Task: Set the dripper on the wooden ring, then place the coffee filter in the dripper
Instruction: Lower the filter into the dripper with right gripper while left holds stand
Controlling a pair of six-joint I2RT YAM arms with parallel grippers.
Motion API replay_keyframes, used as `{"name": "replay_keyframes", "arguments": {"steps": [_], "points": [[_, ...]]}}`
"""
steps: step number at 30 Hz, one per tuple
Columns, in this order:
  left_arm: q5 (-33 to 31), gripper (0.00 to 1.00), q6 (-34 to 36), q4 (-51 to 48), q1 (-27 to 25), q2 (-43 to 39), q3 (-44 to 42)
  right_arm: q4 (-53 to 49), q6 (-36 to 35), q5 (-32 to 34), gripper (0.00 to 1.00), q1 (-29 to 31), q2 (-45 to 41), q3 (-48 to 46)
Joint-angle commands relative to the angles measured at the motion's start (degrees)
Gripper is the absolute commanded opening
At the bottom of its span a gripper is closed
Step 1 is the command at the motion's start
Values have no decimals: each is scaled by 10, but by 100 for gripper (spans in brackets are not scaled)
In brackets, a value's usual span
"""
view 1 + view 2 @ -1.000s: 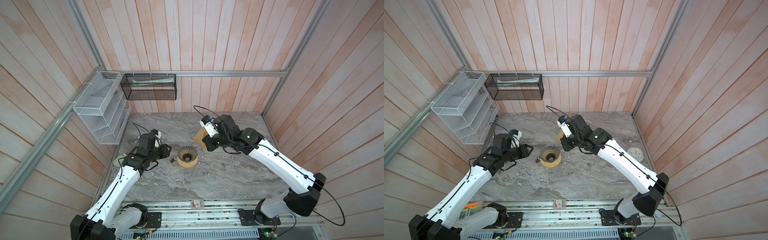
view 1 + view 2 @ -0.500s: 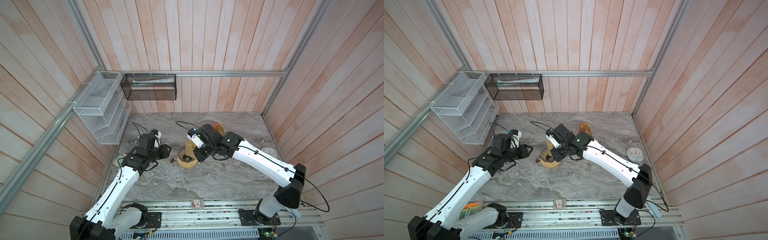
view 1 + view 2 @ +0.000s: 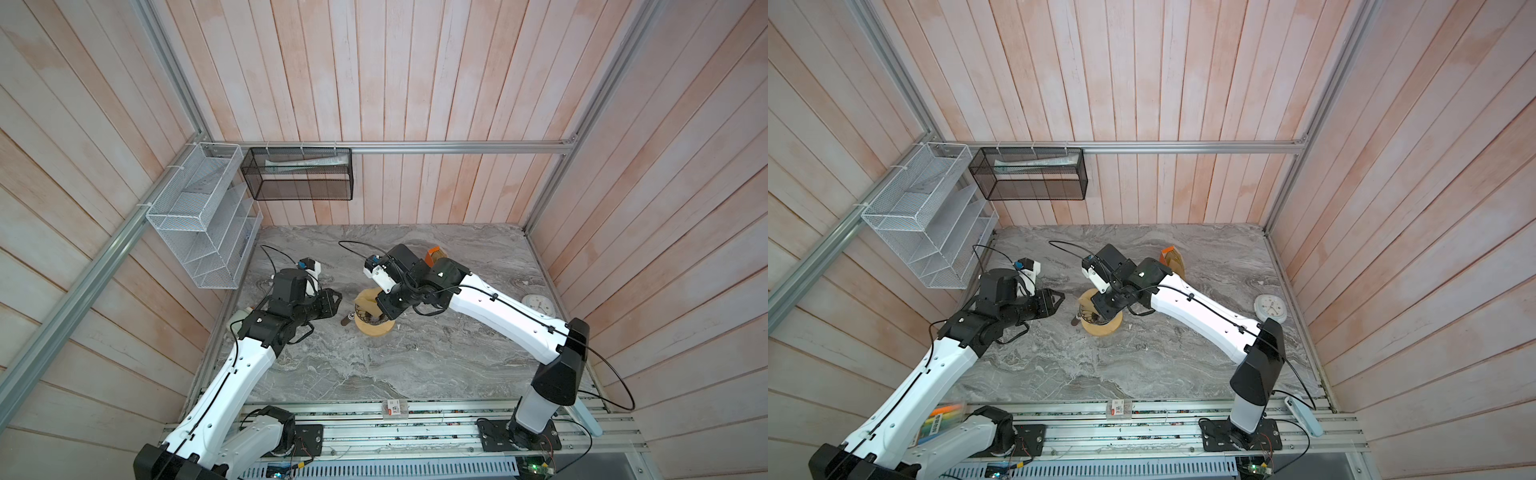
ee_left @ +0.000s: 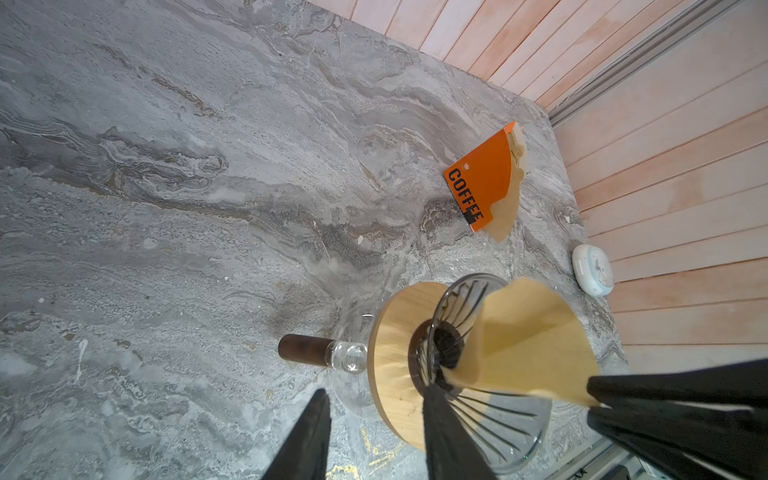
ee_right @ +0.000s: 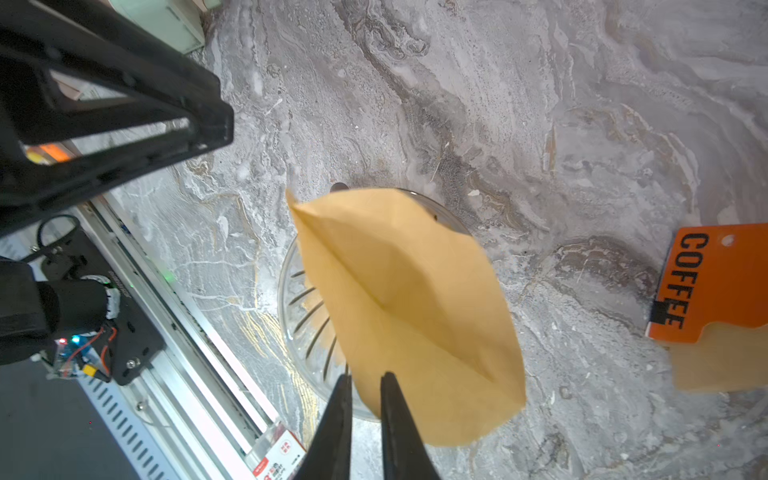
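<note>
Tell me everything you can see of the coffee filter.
The coffee filter is thin light-tan paper, a cone folded nearly flat with a centre crease. It stands tilted, tip down inside the dripper, its wide end sticking up past the rim. Its edge sits between the slightly parted fingers of the right hand.

Marble table (image 3: 415,365): carafe (image 4: 348,358), orange box (image 4: 478,183), clock (image 4: 592,270) (white).

coffee box (image 4: 478,183): orange, lying flat on the marble tabletop (image 3: 374,374), tan paper poking out
wooden ring (image 4: 390,353): sits on a glass server (image 4: 347,359) with a brown handle
clock (image 4: 592,270): white, round, near the wall
wall: white wire rack (image 3: 199,232), black mesh basket (image 3: 297,178)
</note>
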Motion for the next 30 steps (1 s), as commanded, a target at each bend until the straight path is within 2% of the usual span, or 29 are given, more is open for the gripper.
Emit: {"name": "replay_keyframes", "arguments": {"steps": [1, 6, 14, 18, 30], "points": [[25, 40, 18, 2, 2, -6, 20, -5, -2, -12, 19, 3, -4, 16], [66, 40, 30, -5, -4, -6, 31, 31, 5, -9, 19, -11, -30, -11], [73, 40, 39, -32, -54, 10, 46, 127, 16, -47, 19, -75, -88, -119], [80, 40, 33, -34, -56, 17, 31, 161, 20, -67, 14, -101, -108, -168], [99, 28, 18, -7, -56, 40, 19, 192, 13, -103, 7, -105, -106, -201]]}}
